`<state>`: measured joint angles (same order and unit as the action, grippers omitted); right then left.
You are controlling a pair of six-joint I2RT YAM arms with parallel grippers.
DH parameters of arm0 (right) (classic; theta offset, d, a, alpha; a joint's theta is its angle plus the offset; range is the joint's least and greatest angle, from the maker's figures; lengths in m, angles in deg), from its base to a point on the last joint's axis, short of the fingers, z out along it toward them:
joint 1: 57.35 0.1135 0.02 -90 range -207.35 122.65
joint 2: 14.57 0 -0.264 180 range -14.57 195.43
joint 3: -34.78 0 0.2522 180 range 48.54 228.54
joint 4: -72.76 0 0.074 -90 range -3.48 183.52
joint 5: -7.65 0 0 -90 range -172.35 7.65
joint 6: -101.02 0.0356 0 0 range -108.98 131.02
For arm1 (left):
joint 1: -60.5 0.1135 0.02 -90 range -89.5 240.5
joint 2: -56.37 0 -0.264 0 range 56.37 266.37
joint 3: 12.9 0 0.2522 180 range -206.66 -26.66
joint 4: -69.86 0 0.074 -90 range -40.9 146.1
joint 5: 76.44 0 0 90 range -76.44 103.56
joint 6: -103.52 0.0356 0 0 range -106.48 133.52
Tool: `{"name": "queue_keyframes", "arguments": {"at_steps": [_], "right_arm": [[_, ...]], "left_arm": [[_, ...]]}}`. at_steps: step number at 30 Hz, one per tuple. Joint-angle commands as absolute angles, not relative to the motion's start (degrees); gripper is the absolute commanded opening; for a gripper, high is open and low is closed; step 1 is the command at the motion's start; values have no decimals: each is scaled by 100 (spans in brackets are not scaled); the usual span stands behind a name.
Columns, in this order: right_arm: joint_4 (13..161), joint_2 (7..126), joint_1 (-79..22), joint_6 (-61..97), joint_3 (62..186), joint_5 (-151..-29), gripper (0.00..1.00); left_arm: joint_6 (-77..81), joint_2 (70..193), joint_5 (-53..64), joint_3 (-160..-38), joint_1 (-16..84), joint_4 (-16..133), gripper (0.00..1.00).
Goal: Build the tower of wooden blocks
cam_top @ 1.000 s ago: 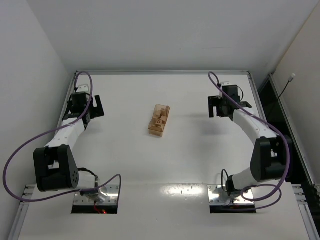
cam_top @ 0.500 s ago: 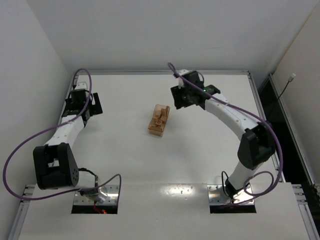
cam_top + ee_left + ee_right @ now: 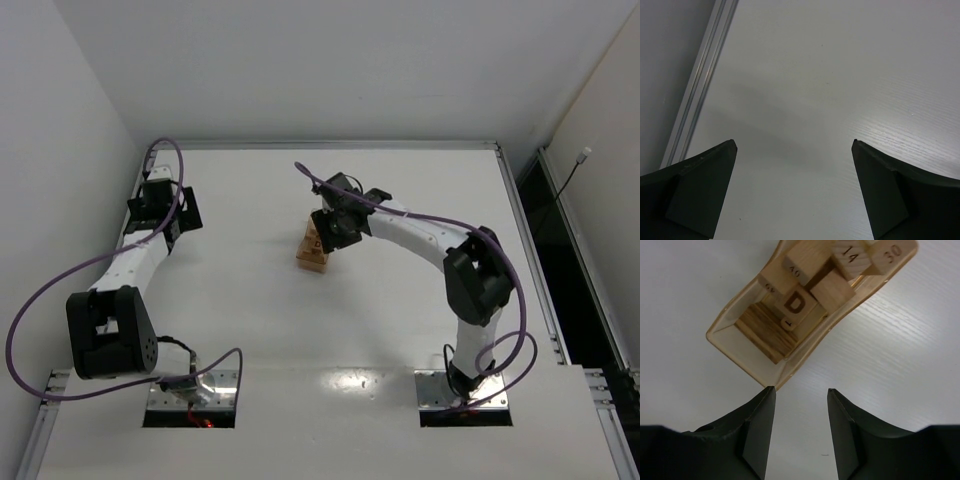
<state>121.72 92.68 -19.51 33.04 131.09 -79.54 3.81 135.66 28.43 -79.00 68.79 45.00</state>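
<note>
Top external: swinging the right gripper (image 3: 326,235) in from the right side, now hovering over the translucent amber box (image 3: 312,258) at the middle; leaving the left gripper (image 3: 188,212) parked far left. Likely starting a first pick.

Left wrist: spreading jaws wide over the matte white table (image 3: 840,75).

Right wrist: narrowing the still-parted jaws, empty, just short of the glossy rim; showing the wood blocks (image 3: 795,302) heaped inside, pale, square-cut, stamped.

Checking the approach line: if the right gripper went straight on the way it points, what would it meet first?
Probably the near corner of the amber box, just ahead of the open right gripper. The wood blocks lie inside, beyond that corner. Height above the table is unclear.
</note>
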Motion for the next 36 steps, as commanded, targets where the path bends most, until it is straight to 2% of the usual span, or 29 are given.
{"name": "queue_keyframes", "arguments": {"at_steps": [1,13,22,27,30,36], "right_arm": [[12228,9468,-1833,3641,13301,-8006,42],[12334,9908,-1885,4274,13414,-7954,37],[12448,10338,-1938,4609,13740,-7963,19],[12501,10207,-2132,4548,13662,-7751,16],[12501,9970,-2351,4407,13521,-7611,2],[12274,9451,-2519,3546,13354,-6708,0]], "left_arm": [[350,13521,3017,-7922,6920,4599,100],[350,13626,3184,-7975,6920,4599,100],[350,13626,3237,-7975,6920,4599,100],[350,13679,3237,-7922,6920,4651,100],[350,13740,3184,-7922,6920,4652,100],[350,13793,3052,-7922,6920,4652,100]]}}
